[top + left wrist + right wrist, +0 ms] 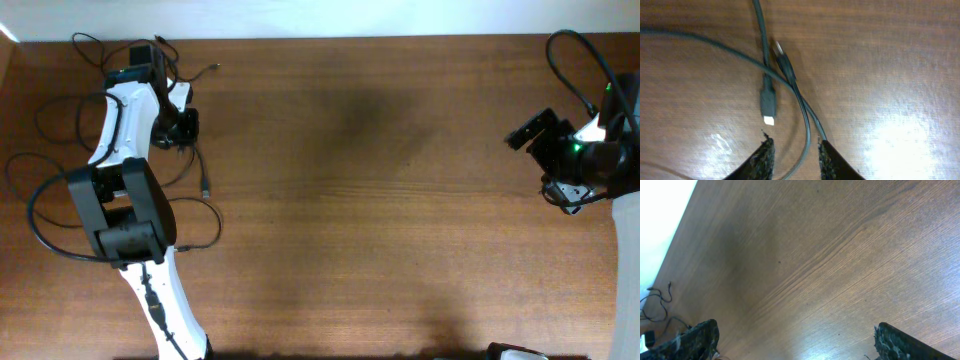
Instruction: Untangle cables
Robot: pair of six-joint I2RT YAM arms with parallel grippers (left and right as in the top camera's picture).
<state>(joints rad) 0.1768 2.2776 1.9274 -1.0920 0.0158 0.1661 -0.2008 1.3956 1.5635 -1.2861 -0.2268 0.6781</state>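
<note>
The thin black cables [805,117] lie loosely crossed on the brown wooden counter [380,200], on the left arm's side. One dark plug with a silvery tip [768,102] points lengthwise toward the left pincer [795,147], while a second plug [781,54] points away from it. The left pincer's jaws stand apart, one cord running between them with room to spare. The right pincer [797,332] gapes wide over bare wood, well apart from the cables.

site: robotics lab | evidence: bare wooden table [380,200] | left arm [120,215] | right arm [590,150]
</note>
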